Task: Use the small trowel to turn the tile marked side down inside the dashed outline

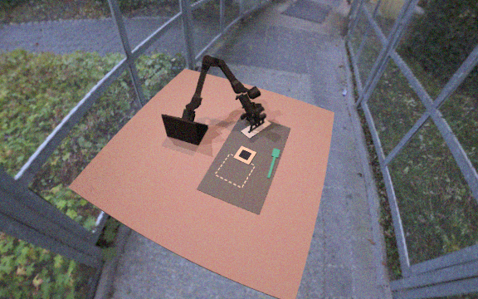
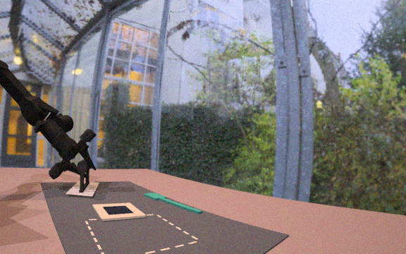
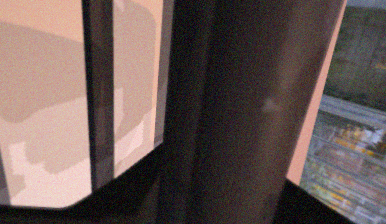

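The trowel has a pale flat blade [image 1: 248, 133] [image 2: 73, 192] [image 3: 41, 150] and a thick black handle [image 3: 239, 90] raised above it. The blade appears to rest on the far end of the grey mat [image 1: 256, 199] [image 2: 242, 234]. My gripper [image 1: 257, 120] [image 2: 86, 168] [image 3: 204, 154] is open around the trowel's handle. The square tile [image 1: 245, 154] [image 2: 118, 210] lies flat on the mat with its dark marked side up. It overlaps the side of the dashed outline [image 1: 241, 187] [image 2: 165, 249] nearest the trowel, mostly outside it. The tile is not visible in the wrist view.
A green flat-headed tool [image 1: 275, 154] [image 2: 175, 203] lies along the mat's side edge, beside the tile and the outline. A black upright panel [image 1: 184, 129] stands on the orange table [image 1: 148, 178] [image 2: 330, 219] near the arm's base.
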`<state>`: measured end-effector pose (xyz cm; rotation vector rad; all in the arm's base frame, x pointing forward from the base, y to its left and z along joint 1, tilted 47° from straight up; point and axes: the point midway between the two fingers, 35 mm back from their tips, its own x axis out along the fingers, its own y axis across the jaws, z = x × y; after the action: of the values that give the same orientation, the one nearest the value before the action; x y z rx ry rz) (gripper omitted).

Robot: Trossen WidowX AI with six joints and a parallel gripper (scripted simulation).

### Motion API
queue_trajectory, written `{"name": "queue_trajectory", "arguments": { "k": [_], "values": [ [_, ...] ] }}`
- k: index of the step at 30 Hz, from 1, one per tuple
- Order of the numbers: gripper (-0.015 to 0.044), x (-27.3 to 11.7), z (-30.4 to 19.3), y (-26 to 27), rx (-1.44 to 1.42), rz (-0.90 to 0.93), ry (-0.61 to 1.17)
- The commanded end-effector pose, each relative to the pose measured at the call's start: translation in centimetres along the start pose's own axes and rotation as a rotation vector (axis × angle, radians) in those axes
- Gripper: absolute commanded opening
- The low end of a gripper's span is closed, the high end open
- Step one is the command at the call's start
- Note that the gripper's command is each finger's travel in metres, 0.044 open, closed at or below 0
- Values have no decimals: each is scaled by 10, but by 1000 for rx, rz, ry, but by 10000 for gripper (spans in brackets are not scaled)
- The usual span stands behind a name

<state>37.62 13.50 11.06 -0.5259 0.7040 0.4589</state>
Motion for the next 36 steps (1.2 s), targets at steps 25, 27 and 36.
{"name": "queue_trajectory", "arguments": {
  "k": [25, 27, 36],
  "values": [
    [0, 12, -36, -65, -63, 0, -206],
    [0, 16, -43, -68, -77, -1, -233],
    [0, 21, -61, -74, -121, -10, -308]
  ]
}}
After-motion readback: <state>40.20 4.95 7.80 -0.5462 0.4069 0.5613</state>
